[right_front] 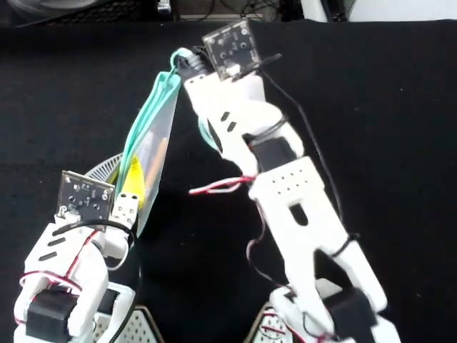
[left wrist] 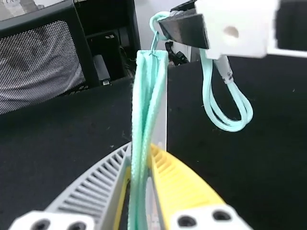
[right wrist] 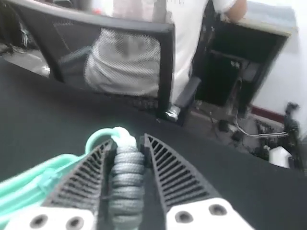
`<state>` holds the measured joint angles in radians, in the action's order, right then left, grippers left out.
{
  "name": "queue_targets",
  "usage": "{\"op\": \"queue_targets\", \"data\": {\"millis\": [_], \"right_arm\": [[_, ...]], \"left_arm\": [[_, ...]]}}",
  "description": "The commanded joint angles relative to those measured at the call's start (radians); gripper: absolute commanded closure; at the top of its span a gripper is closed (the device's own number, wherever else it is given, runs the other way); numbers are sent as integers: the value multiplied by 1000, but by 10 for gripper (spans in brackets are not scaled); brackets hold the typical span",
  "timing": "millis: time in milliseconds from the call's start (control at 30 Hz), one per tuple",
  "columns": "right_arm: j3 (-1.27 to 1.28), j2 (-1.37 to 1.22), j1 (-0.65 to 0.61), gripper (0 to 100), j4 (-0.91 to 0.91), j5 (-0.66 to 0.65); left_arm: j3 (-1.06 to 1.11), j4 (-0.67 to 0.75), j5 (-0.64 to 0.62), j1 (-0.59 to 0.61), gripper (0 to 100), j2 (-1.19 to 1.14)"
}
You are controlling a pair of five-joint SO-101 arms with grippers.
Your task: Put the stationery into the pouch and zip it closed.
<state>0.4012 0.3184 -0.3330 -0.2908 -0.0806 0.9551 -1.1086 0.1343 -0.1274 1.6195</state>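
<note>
Pouch (right_front: 152, 136) hangs stretched between arms above black table (right_front: 385, 107). Left gripper (left wrist: 141, 153) clamped on pouch's near end. Right gripper (right wrist: 127, 141) pinched tight on grey cord (right wrist: 126, 167) at far end.

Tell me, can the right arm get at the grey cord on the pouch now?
Probably yes: the right end effector is shut on the grey cord at the far end of the pouch, and the left end effector holds the near end, so nothing seems in the way.
</note>
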Motion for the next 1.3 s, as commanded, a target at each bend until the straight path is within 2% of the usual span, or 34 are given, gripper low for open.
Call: {"op": "queue_targets", "data": {"millis": [0, 333, 500, 633, 767, 833, 1033, 1133, 1267], "right_arm": [[-134, -44, 184, 986, 52, 5], [-166, -76, 216, 986, 48, 12], [-162, -70, 170, 985, 38, 14], [-173, 13, 97, 956, -92, 6], [-179, 174, 8, 799, -273, 5], [-171, 255, -41, 753, -338, 5], [-120, 421, -129, 765, -519, 5], [-24, 483, -97, 765, -551, 3], [228, 524, 78, 786, -508, 3]], "left_arm": [[-2, -12, 2, 8, 970, 9], [-1, -12, 2, 8, 970, 9], [-1, -12, 2, 8, 970, 9], [1, -12, 21, 8, 970, 9], [1, -12, 28, 8, 970, 9], [1, -12, 29, 8, 970, 9], [2, -12, 29, 8, 970, 8], [2, -12, 29, 13, 970, 8], [1, -8, 31, 18, 970, 8]]}}
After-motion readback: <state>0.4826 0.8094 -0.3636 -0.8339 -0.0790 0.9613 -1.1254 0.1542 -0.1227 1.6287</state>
